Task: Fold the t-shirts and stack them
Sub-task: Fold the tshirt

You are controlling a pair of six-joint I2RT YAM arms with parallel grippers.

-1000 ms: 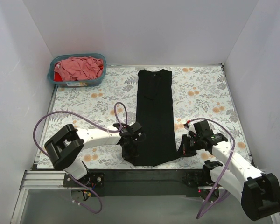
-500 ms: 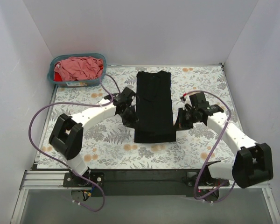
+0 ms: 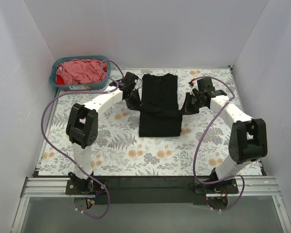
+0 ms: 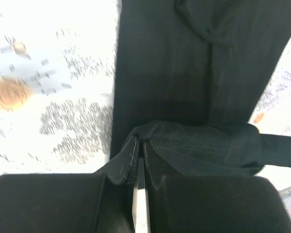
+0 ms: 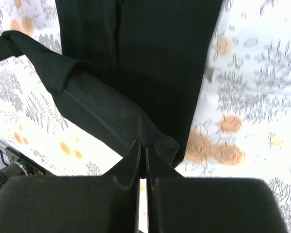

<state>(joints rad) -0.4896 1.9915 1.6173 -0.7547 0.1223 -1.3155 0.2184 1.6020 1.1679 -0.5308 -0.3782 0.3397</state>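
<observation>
Black cloth: the black t-shirt lies mid-table as a narrow strip. Its long axis runs away from the arm bases, collar at the far end.

Left gripper is clamped on the hem corner at the strip's left edge. Right gripper is clamped on the opposite corner at the right edge. The hem spans between them, raised over the lower layer.

The collar lies just beyond both claws, about equally near each. The likely move is to lay the hem down about mid-shirt, short of the collar.

A pink t-shirt sits in the teal basket, far-left corner.

black shirt: cropped, wrist views | red shirt: mostly under pink shirt
</observation>
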